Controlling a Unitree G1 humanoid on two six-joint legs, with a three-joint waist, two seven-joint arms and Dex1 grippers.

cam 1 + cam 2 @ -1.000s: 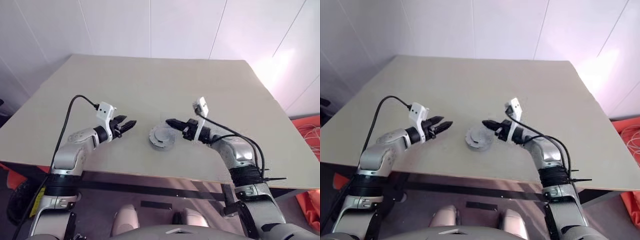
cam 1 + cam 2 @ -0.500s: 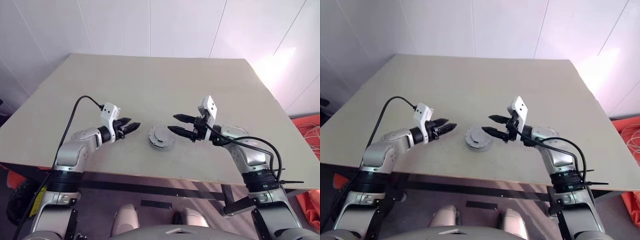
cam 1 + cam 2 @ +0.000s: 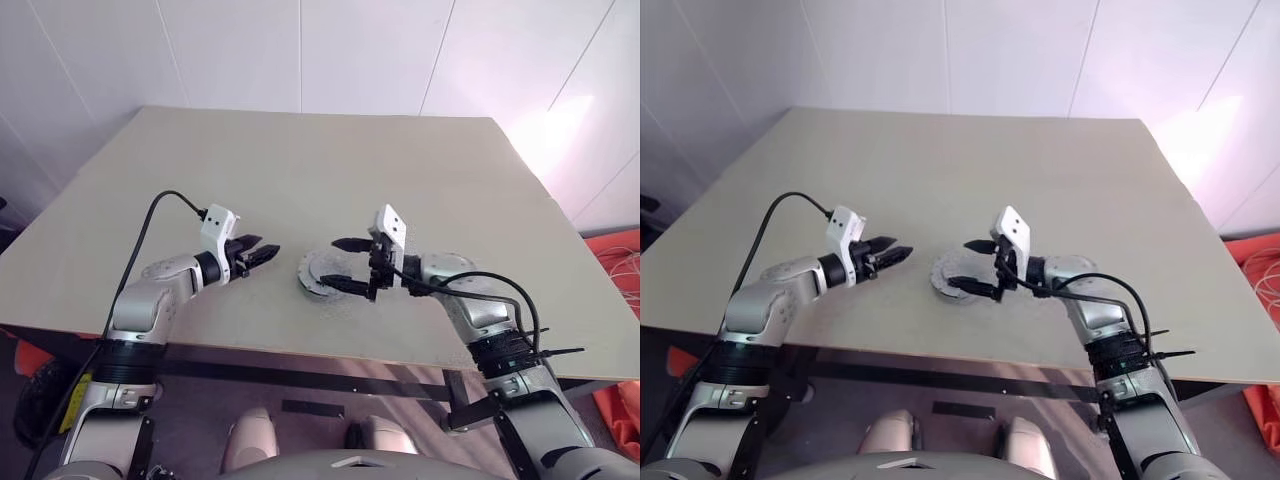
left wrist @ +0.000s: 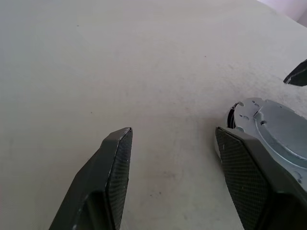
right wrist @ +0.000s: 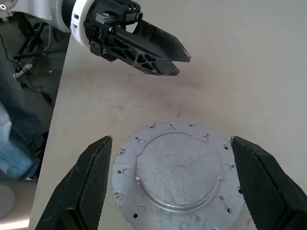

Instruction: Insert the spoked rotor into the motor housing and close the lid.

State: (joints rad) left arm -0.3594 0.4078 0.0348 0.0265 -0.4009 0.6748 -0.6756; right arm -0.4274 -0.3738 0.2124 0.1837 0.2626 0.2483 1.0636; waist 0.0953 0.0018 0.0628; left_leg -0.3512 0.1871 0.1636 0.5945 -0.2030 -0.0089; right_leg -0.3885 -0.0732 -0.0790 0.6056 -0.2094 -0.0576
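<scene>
A pale beige surface (image 3: pixel 300 160) carries a single round grey metal assembly near its front edge. What shows of it is the lid (image 5: pixel 175 175), a matte grey disc with a raised circular centre plate and small holes around its flange, lying flat on top of a darker body; a thin dark gap is visible under its edge in the left wrist view (image 4: pixel 268 132). Whether the rotor sits inside cannot be told.

The right tool (image 3: pixel 351 265) reaches in from the right with its two black fingers spread wide, one finger on the far side of the lid and one on the near side, so that the disc lies between them. Both fingers stand clear of the rim in the right wrist view; nothing is grasped.

The left tool (image 3: pixel 257 252) hovers just left of the lid, pointing toward it, its fingers (image 4: pixel 112 167) parted and empty above the bare surface.
</scene>
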